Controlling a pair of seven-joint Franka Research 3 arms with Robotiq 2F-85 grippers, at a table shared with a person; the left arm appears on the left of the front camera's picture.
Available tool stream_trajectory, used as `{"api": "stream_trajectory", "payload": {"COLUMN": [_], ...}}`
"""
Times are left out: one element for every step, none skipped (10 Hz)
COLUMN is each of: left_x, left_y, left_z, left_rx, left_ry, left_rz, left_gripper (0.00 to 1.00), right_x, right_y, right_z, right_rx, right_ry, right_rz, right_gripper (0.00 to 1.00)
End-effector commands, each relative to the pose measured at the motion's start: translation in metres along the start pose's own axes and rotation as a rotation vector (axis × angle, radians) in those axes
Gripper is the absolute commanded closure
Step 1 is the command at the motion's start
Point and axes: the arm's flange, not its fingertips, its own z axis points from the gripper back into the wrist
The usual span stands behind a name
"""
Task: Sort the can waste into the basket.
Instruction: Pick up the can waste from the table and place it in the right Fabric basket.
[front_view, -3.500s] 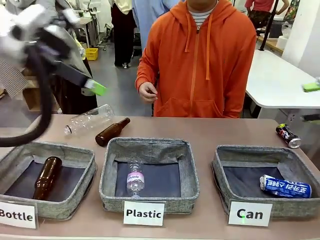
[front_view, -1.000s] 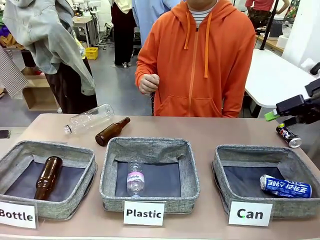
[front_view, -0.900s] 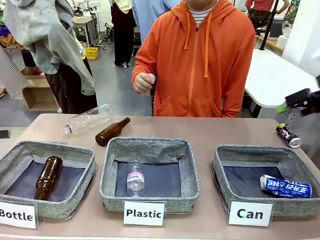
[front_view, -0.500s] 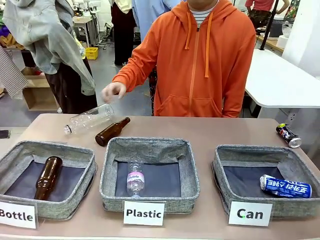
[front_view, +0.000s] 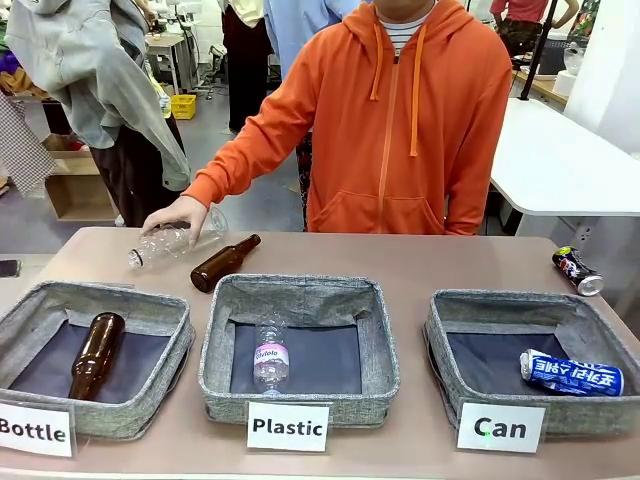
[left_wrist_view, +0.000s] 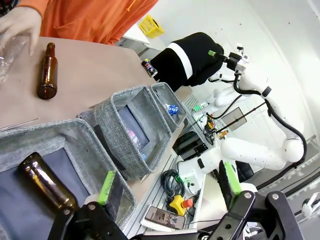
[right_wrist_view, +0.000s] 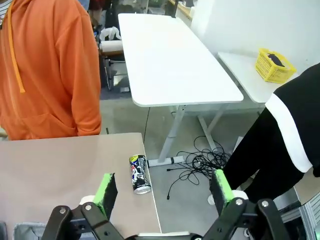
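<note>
1. bright, even indoor light; we see only soft shadows on the table (front_view: 450, 262).
2. the front view is sharp; the dark can (front_view: 577, 270) glints a little.
3. both wrist views bend at the edges; the white wall (left_wrist_view: 285, 30) washes out.

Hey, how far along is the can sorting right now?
Done: the blue can lies inside the Can basket. In hand: nothing; the right gripper is open, with the dark crushed can lying on the table ahead of it, and the left gripper is open too. Left: that can must go into the basket.
</note>
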Motion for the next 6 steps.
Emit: {"api": "stream_trajectory", "payload": {"left_x": [-0.001,-0.001,-0.001,-0.001,-0.001,-0.001], "left_y": [-0.003,-0.003,-0.003,-0.003,-0.003,-0.003], "left_z": [-0.002,-0.002,-0.002,-0.002,-0.002,-0.002], "left_rx": [0.000,0.000,0.000,0.000,0.000,0.000], "left_ry": [-0.007,-0.007,-0.007,-0.007,-0.007,-0.007], "left_rz": [0.002,0.002,0.002,0.002,0.002,0.002], "left_gripper": [0.00,0.00,0.00,0.00,0.00,0.00], "right_x": [0.009,0.017,0.021,0.023,0.020,0.018], "right_y": [-0.009,-0.015,-0.015,-0.012,-0.006,-0.001], "right_z": [-0.013,-0.033,-0.047,-0.062,-0.078,-0.097], "right_rx": [-0.021,0.012,0.077,0.082,0.100,0.095], "right_ry": [0.079,0.152,0.184,0.212,0.233,0.267], "right_rz": [-0.018,0.008,0.052,0.071,0.105,0.118], "right_gripper": [0.00,0.00,0.00,0.00,0.00,0.00]}}
